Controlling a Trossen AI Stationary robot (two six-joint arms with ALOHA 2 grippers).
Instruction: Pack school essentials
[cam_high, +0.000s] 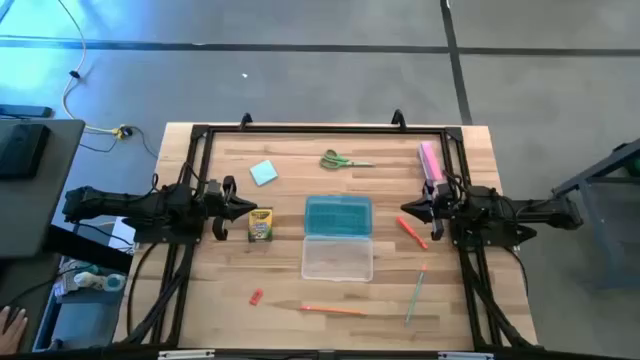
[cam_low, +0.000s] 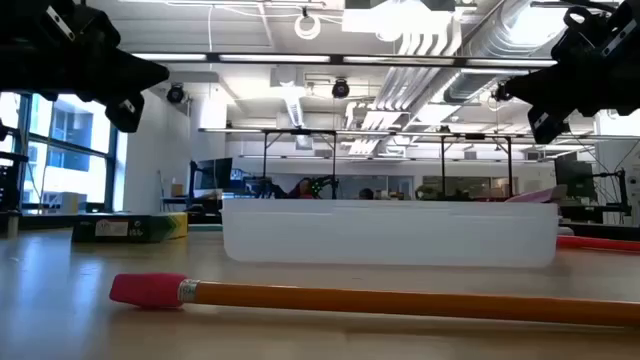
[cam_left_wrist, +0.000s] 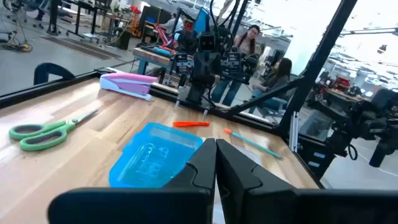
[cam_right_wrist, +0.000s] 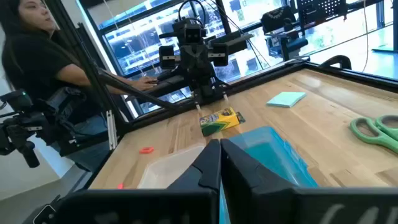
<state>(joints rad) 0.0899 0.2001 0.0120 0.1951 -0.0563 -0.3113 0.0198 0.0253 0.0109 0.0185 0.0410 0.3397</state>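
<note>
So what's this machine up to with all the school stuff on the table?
Nothing is being handled right now. The left gripper and right gripper are both shut and empty, held above the table at either side. An open clear case with a teal lid lies in the middle, with nothing in it that shows. Around it lie the scissors, crayon box, blue pad and pens, none packed yet.
</note>
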